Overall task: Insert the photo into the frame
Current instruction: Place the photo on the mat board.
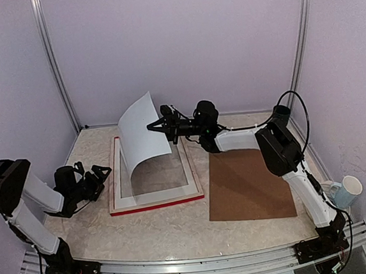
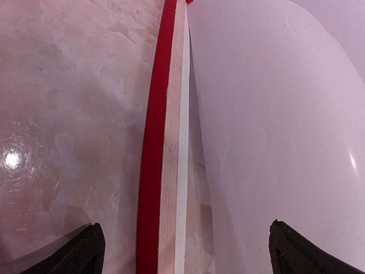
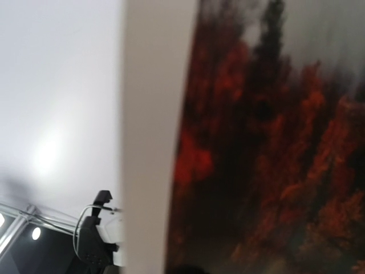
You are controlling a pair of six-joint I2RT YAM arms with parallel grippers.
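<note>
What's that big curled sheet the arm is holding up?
It is the photo, a paper print bent into an arch. From above only its plain white back shows; the right wrist camera sees its face: red-orange trees under grey sky inside a wide white border. The right gripper pinches its raised edge, while its lower end rests down in the frame.

Lab enclosure with aluminium posts

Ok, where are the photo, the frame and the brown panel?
photo (image 1: 141,131), top view, white back of curled sheet.
frame (image 1: 157,205), top view, red near rail.
brown panel (image 1: 248,186), top view, its middle.
</note>
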